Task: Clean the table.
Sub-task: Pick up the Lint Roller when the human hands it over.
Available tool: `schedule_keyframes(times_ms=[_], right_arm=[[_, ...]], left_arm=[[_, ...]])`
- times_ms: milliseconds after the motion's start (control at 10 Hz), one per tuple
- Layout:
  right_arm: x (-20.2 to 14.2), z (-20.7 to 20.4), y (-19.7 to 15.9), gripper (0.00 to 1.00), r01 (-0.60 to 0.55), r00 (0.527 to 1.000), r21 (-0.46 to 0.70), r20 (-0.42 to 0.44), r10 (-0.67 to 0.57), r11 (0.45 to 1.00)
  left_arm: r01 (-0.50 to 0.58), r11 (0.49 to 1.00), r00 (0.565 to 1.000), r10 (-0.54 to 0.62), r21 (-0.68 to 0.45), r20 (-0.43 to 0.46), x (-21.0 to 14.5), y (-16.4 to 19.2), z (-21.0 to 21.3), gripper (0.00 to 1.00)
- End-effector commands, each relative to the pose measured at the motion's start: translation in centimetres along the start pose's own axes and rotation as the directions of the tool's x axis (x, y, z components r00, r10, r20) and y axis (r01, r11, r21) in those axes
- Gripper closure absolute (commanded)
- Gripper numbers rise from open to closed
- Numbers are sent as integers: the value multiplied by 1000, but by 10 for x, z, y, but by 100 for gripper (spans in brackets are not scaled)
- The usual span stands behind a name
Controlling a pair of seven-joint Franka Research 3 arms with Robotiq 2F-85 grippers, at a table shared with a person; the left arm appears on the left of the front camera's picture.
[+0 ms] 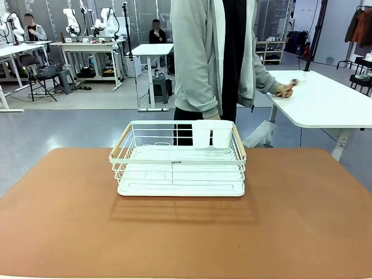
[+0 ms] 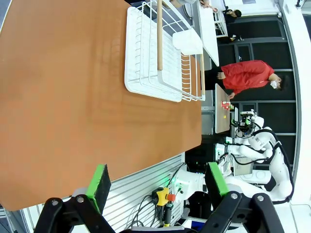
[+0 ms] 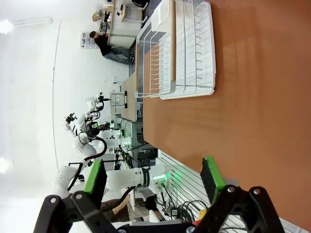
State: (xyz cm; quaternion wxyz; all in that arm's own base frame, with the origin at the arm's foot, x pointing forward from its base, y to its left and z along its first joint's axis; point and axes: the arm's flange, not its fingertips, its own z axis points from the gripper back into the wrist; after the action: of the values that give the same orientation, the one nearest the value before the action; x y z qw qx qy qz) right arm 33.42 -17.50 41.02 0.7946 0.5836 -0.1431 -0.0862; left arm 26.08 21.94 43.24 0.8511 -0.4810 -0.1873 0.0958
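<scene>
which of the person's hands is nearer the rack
Right. Its sleeve hangs just behind the rack, the hand itself mostly hidden; the left hand rests on the white table, off to the side.

Front view: bench (image 1: 70, 232) cut by left, right and bottom edges; near corners out of frame. Person (image 1: 197, 58) cut off above chest by top edge; legs hidden behind dish rack (image 1: 135, 156) and bench's far edge. Something small at person's hand (image 1: 285, 89), too blurred to identify. White-topped bench (image 1: 331, 107) runs off right edge. Label (image 1: 180, 163) on rack front: print too small to read.

Left wrist view: left end effector (image 2: 159, 180) linkage cut by bottom edge; rack's far end cut by top edge.

Right wrist view: right end effector (image 3: 153, 175) base cut by bottom edge; bench runs off right edge.
</scene>
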Motion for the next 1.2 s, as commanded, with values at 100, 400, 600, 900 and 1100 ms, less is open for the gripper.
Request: schedule_keyframes(times_ms=[100,400,600,900,1100], right_arm=[[-2,0,4,0,-1,1000,19,9,0,1000],[-2,0,4,0,-1,1000,19,9,0,1000],[-2,0,4,0,-1,1000,19,9,0,1000],[-2,0,4,0,-1,1000,19,9,0,1000],[-2,0,4,0,-1,1000,19,9,0,1000]], left_arm=[[14,1000,1000,-14,-17,4,0,-1,3,0],[14,1000,1000,-14,-17,4,0,-1,3,0],[14,1000,1000,-14,-17,4,0,-1,3,0],[14,1000,1000,-14,-17,4,0,-1,3,0],[14,1000,1000,-14,-17,4,0,-1,3,0]])
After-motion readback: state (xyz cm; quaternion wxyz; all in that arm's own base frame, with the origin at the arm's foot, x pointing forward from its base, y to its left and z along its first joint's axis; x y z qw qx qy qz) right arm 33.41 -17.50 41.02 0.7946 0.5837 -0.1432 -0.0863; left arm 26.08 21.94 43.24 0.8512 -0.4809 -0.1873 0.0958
